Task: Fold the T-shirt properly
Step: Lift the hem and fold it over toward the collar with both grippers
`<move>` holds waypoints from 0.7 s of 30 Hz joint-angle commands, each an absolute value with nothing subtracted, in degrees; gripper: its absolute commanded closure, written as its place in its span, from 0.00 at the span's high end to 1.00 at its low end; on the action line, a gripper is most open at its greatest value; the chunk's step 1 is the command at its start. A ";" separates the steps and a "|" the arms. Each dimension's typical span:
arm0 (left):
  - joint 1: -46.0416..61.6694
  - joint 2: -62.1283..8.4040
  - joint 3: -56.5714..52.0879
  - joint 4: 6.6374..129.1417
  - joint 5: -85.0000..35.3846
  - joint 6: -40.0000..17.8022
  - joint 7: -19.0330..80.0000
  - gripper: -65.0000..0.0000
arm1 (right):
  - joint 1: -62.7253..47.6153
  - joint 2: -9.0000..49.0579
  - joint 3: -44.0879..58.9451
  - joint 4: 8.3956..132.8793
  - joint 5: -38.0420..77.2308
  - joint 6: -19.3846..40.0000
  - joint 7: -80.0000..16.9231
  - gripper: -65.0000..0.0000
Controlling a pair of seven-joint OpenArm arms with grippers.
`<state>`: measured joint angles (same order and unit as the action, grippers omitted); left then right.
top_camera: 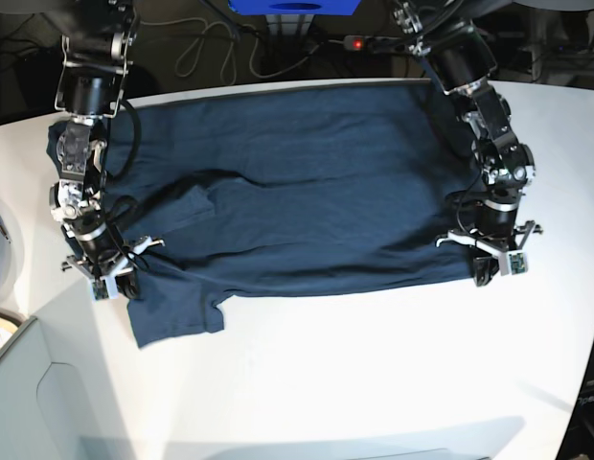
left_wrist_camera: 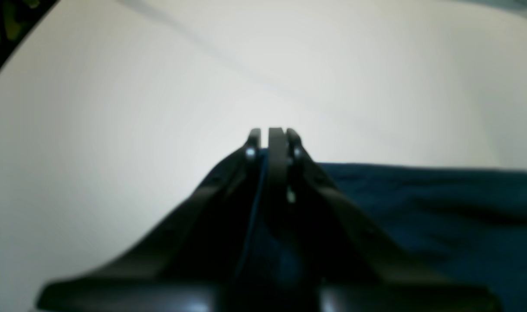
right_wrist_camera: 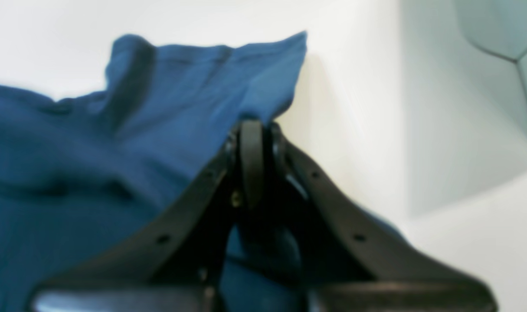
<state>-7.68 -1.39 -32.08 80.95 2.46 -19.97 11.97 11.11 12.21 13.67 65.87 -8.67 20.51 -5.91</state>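
Both grippers pinching the shirt's lower edge

Left gripper (top_camera: 494,271), frame right, and right gripper (top_camera: 111,282), frame left, are each clenched on the navy T-shirt (top_camera: 297,201), spread across the upper half of the white table (top_camera: 374,383)

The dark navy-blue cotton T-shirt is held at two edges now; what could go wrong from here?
1. The right claw pinches only a thin edge of the dark navy-blue cotton T-shirt; the cloth may slip out.
2. The left claw also grips near the hem, so uneven pulling could skew the fold.
3. One sleeve lies wrinkled and may bunch.
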 commanded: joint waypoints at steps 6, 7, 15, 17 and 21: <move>-4.18 -2.24 -32.13 83.56 -6.90 -20.00 10.33 0.00 | 5.76 12.97 13.93 74.42 -7.78 20.70 -4.18 0.00; -3.30 -2.24 -32.13 83.56 -7.52 -20.00 10.33 0.00 | 4.62 12.97 13.93 75.47 -7.78 20.70 -4.18 0.00; -0.31 -3.30 -33.45 83.56 -12.79 -20.00 10.24 0.00 | 0.48 13.23 14.02 78.81 -7.78 20.79 -4.09 0.00; -0.31 -3.65 -34.77 83.56 -14.20 -20.00 10.24 0.00 | 0.40 13.05 15.96 78.73 -7.78 20.79 -4.09 0.00; -0.22 -3.91 -35.38 83.56 -14.81 -20.00 10.33 0.00 | 0.40 12.88 19.03 78.64 -7.69 20.79 -4.09 0.00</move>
